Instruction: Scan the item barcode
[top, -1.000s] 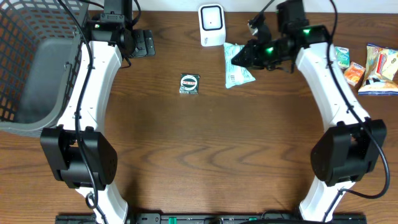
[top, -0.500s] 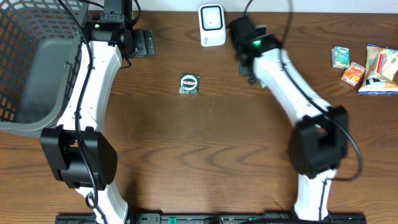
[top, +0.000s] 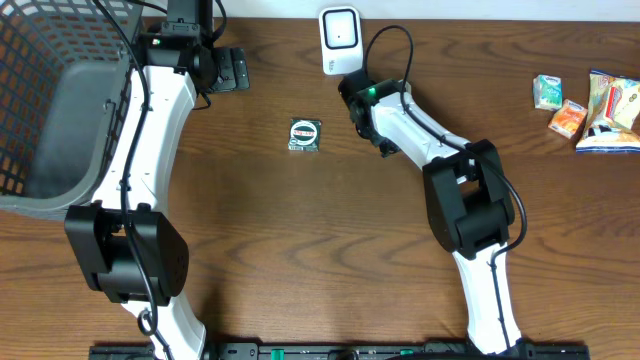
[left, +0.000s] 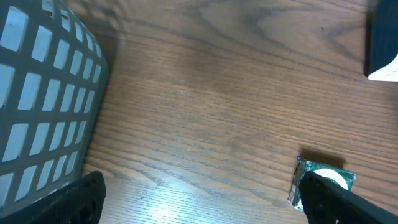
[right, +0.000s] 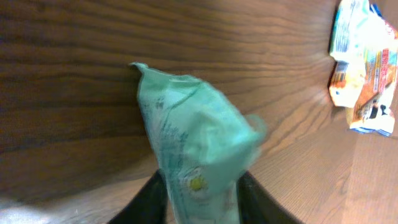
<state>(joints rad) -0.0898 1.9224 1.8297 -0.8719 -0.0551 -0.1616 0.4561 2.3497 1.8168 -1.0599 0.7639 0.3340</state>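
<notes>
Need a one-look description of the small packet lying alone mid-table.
Find the white scanner at the back edge of the table. In front of it, toward the basket side, a small square packet lies flat, alone. Dark green with a round pale label, unlike the bright snack packs opposite the basket.

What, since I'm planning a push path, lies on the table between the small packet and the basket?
Bare table only between packet and basket, seen in the left wrist view; overhead, the left arm hangs over that stretch.

Basket (top: 40, 120) left, scanner (top: 341, 40) rear, open tabletop (top: 300, 240) between.
</notes>
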